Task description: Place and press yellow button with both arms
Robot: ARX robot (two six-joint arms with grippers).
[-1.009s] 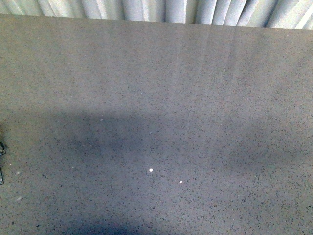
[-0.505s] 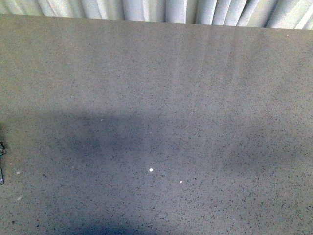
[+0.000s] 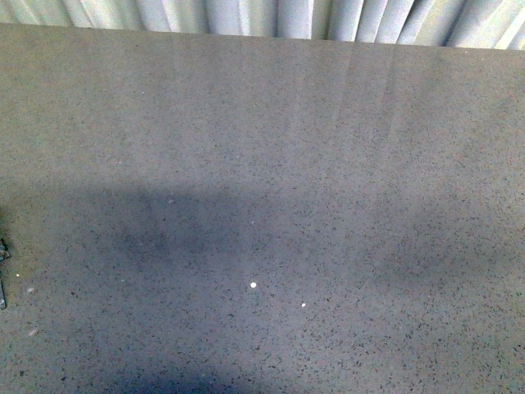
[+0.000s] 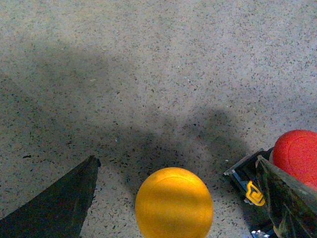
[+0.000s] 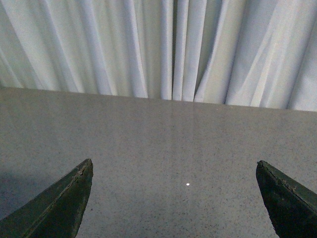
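Note:
In the left wrist view the yellow button (image 4: pixel 174 203) shows as a round domed yellow cap on the speckled table; its neck and base are hidden beneath the cap. My left gripper (image 4: pixel 177 161) is open, with its two dark fingers (image 4: pixel 59 203) standing wide on either side of the cap and not touching it. My right gripper (image 5: pixel 174 163) is open over bare table, with nothing between its fingers (image 5: pixel 59 203). Neither arm nor the yellow button shows in the front view.
A red domed button (image 4: pixel 297 156) on a black base with a small yellow tab (image 4: pixel 255 193) stands close beside the left gripper's finger. The grey speckled table (image 3: pixel 271 148) ends at a white pleated curtain (image 5: pixel 163 44). A small dark part (image 3: pixel 2 275) pokes in at the left edge.
The shadows on the table in the front view have not visibly shifted. Nothing else has visibly moved.

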